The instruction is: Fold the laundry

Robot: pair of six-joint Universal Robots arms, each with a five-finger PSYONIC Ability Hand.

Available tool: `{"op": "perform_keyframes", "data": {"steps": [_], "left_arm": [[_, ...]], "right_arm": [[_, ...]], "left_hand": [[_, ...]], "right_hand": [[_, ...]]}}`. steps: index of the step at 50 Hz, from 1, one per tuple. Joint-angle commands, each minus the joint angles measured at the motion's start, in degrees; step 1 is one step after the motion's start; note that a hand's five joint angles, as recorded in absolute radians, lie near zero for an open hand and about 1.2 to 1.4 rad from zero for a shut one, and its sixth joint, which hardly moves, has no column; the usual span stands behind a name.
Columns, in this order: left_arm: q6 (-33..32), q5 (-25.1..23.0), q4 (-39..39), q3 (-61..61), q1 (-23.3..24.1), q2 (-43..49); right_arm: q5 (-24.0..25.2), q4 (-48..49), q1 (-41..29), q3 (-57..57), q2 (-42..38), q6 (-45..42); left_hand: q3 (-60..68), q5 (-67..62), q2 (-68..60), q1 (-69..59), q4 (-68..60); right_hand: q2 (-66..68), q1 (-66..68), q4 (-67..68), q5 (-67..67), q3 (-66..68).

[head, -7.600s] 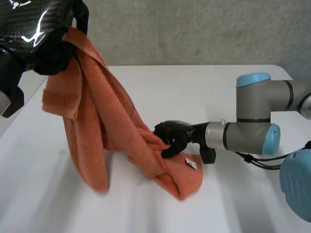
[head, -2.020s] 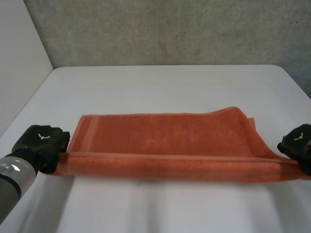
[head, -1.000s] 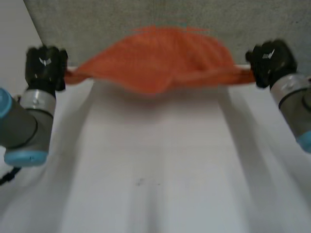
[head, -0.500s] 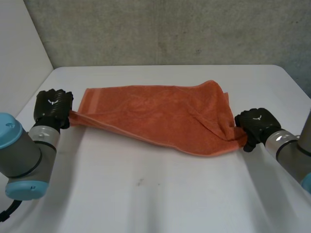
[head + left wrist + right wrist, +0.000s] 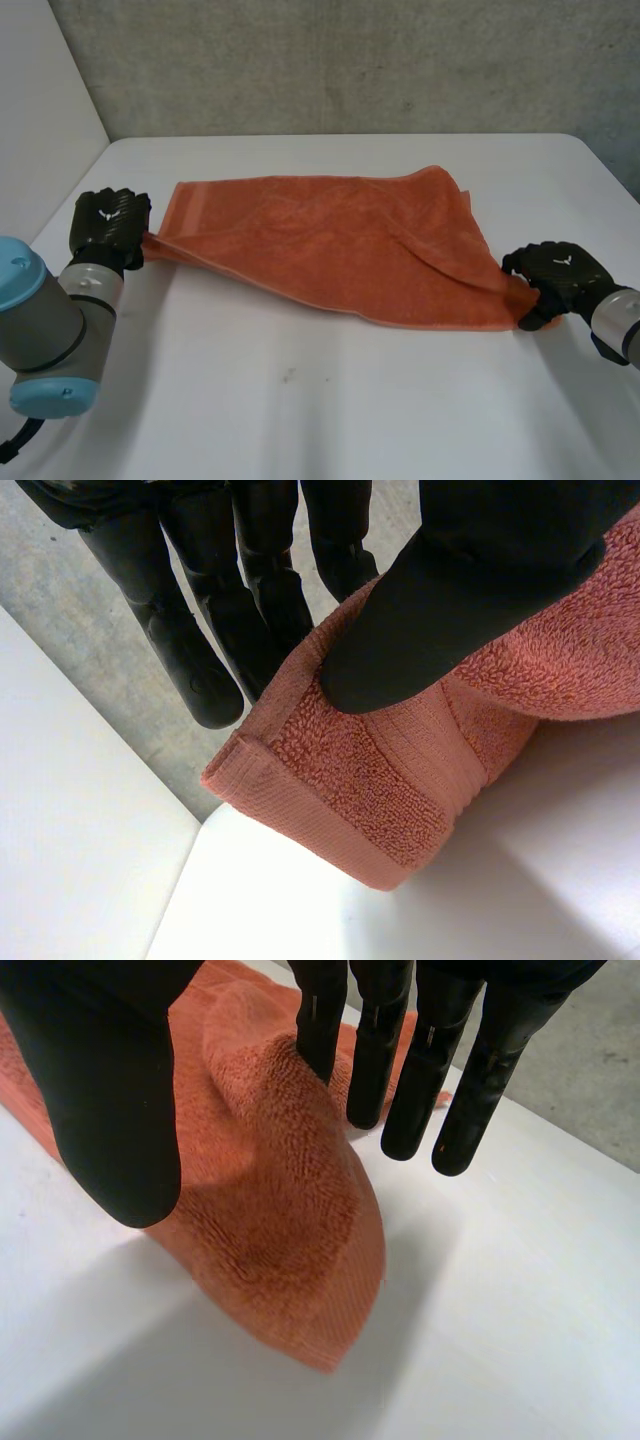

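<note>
An orange towel (image 5: 330, 245) lies spread across the white table (image 5: 330, 410), doubled over, with a loose fold near its right end. My left hand (image 5: 108, 225) is at the towel's left corner. In the left wrist view the thumb (image 5: 470, 590) pinches that corner (image 5: 370, 780) against the fingers. My right hand (image 5: 560, 275) rests at the towel's near right corner. In the right wrist view its fingers (image 5: 400, 1060) are straight and stand apart from the thumb (image 5: 100, 1090). The corner (image 5: 270, 1210) lies slack on the table between them, one fingertip touching it.
A grey concrete wall (image 5: 350, 60) runs behind the table's far edge, and a pale wall (image 5: 40, 120) stands past its left edge. Bare tabletop stretches between the towel and the near edge.
Both hands brought the stretched towel down from the air onto the table. The right hand then slid right and toward the near edge, and its fingers opened off the corner.
</note>
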State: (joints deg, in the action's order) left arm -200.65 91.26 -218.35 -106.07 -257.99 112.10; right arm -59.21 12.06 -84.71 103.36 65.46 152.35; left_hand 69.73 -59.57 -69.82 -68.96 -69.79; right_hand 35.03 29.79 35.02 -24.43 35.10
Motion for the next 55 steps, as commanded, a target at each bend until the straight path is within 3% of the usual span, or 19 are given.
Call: {"op": "perform_keyframes", "data": {"steps": [1,14,21,44,55], "left_arm": [[-0.01,0.06,0.03,-0.62,0.12,-0.31],[5.09,0.14,2.05,-0.71,0.2,-4.35],[6.06,-0.03,4.86,-0.63,-1.46,-6.81],[6.23,0.06,5.13,0.34,-6.74,-7.78],[6.67,-0.12,5.13,-0.8,-4.64,-8.39]], "right_arm": [[2.42,-0.28,3.67,3.07,3.79,-2.93],[5.77,-2.57,7.01,7.21,7.67,-10.23],[6.21,-9.94,6.93,7.64,7.67,-13.92],[6.12,-10.74,9.12,8.79,11.62,-12.43],[7.52,-11.88,7.29,11.24,14.35,-9.09]], "left_hand": [[10.27,-10.43,-10.18,-11.04,-10.21],[10.27,-10.43,-10.18,-11.04,-10.21],[10.27,-10.43,-10.18,-11.04,-10.21],[10.27,-10.43,-10.18,-11.04,-10.21],[10.27,-10.43,-10.18,-11.04,-10.21]], "right_hand": [[8.53,13.76,8.54,-9.13,8.45],[14.08,19.32,14.09,-14.68,14.01],[-0.18,5.05,-0.17,-0.42,-0.26],[-2.91,2.32,-2.9,2.31,-2.99],[-2.57,2.66,-2.56,1.97,-2.65]]}}
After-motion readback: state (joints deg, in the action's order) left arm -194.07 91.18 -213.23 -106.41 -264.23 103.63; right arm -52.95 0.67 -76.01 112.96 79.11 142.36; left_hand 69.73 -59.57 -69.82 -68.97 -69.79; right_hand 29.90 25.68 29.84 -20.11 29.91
